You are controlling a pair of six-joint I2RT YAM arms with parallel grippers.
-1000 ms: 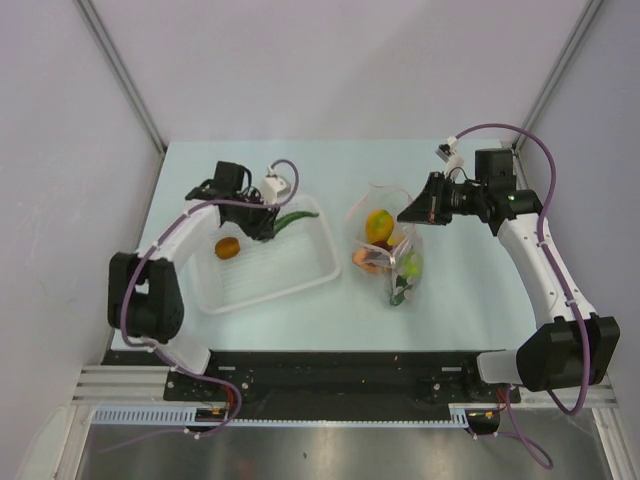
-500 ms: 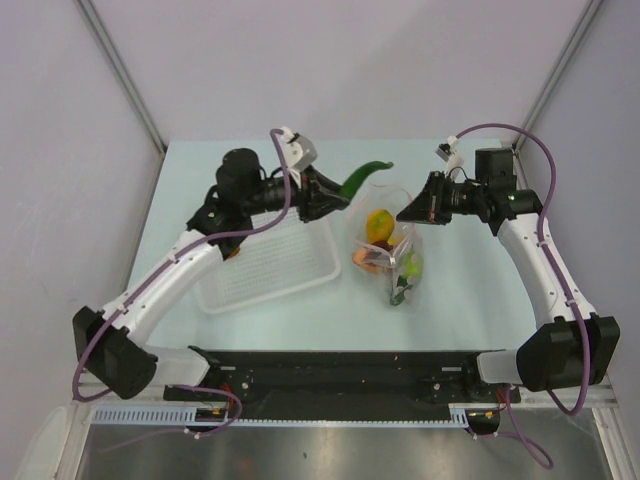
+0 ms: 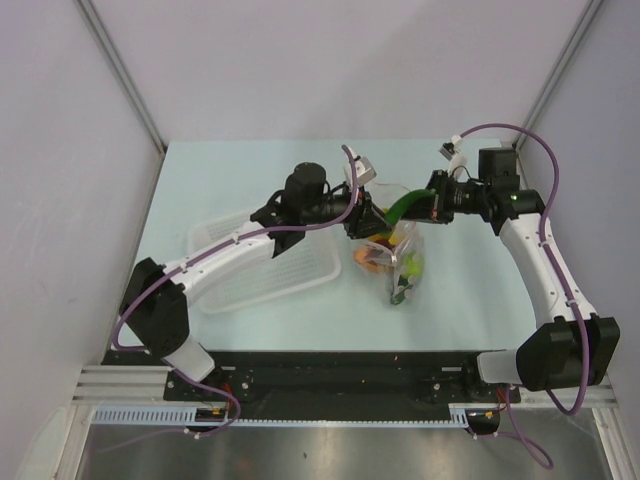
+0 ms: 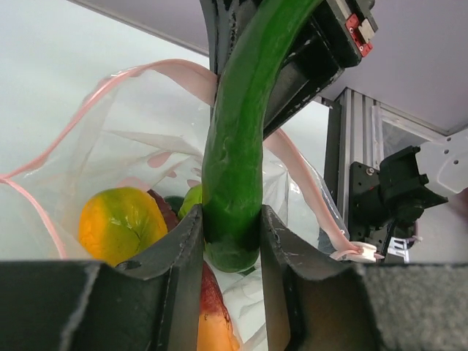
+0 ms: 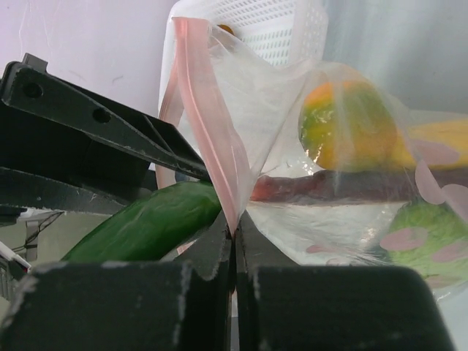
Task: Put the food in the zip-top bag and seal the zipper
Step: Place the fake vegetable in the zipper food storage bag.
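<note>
Okay, basket: white slotted basket (image 3: pixel 300 280) sits on the left half of the table (image 3: pixel 200 170), with my left arm stretched across above it.
Left claw: my left claw (image 4: pixel 230 238) is clamped on the cucumber, one finger (image 4: pixel 183 256) on each side of its thick end.
Cucumber: the dark green cucumber (image 4: pixel 238 139) sticks out past my fingers at the bag's mouth. Its far end is right by my right claw. I can't tell if the tip is past the rim.
Bag: the clear bag (image 4: pixel 124 124) lies just right of the basket, mouth open toward my left claw.
Food in bag: an orange-green fruit (image 4: pixel 121 223), a lime-green ball (image 5: pixel 428 234), a reddish-brown piece (image 5: pixel 322 186) and a yellow fruit (image 5: pixel 439 146), all seen through the plastic.
Zipper: the pink zipper (image 5: pixel 208 95) is unsealed, its two sides spread apart in a loop.
Right claw: my right claw (image 5: pixel 234 248) has its fingers pressed together on the zipper and holds that mouth edge up off the table.
</note>
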